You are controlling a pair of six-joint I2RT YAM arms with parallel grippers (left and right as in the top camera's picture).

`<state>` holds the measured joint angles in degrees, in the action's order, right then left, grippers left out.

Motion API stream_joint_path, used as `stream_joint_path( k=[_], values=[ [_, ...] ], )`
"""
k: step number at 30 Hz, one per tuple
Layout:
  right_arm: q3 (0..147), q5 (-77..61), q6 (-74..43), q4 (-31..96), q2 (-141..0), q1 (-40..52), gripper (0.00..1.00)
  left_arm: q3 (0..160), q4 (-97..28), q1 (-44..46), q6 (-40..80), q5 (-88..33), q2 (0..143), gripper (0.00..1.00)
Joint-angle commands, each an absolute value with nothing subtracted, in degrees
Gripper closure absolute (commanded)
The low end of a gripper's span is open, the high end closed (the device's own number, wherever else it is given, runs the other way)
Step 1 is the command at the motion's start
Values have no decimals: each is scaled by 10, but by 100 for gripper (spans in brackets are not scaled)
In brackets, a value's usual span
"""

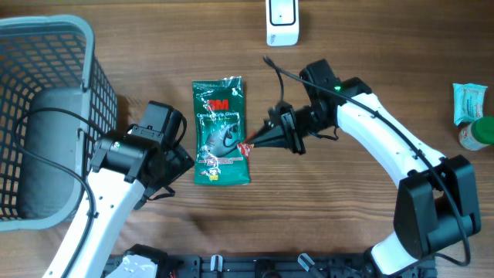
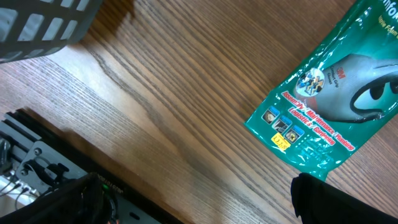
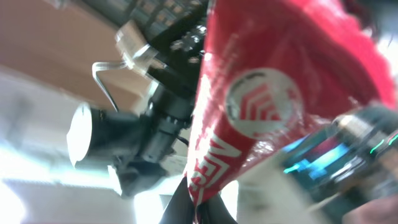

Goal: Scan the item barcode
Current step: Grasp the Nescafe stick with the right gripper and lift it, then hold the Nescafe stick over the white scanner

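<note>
**A:** Start on the left. What's there?

**B:** A grey basket (image 1: 46,116) at the left edge. Next is the left gripper (image 1: 179,158), well above the table and just beside the left edge of the green packet (image 1: 220,131). Its jaws stand wide apart and hold nothing. In its wrist view one dark finger (image 2: 336,199) sits near the packet's near corner.

**A:** And the packet itself?

**B:** It lies flat in the middle of the table, printed face up. I can't find a barcode on that face.

**A:** The right side?

**B:** The right gripper (image 1: 253,145) is high above the table with its fingers pressed together on a small red sachet (image 1: 246,148). In the right wrist view that red piece fills the frame.

**A:** So which step is this?

**B:** After the pick-up, I'd say: gripped and already lifted. A white device (image 1: 282,22) at the far edge looks like the scanner. The next move calls for turning the red sachet so the code faces the scanner. A thin pinch like this could slip, and the film will sag.

**A:** Further right?

**B:** A pale teal pack (image 1: 468,100) and a green-capped bottle (image 1: 480,135), well apart from the work.
</note>
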<state>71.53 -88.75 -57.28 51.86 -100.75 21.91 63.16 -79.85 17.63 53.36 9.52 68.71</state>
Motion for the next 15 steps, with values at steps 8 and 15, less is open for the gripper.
stream_joint_path(
  k=[8, 15],
  values=[
    [721, -930, -377, 274, -1002, 218, 95, 631, -799, 179, 543, 97, 687, 0],
    [721, -930, -406, 29, -999, 219, 95, 631, -799, 179, 543, 97, 687, 0]
  ],
)
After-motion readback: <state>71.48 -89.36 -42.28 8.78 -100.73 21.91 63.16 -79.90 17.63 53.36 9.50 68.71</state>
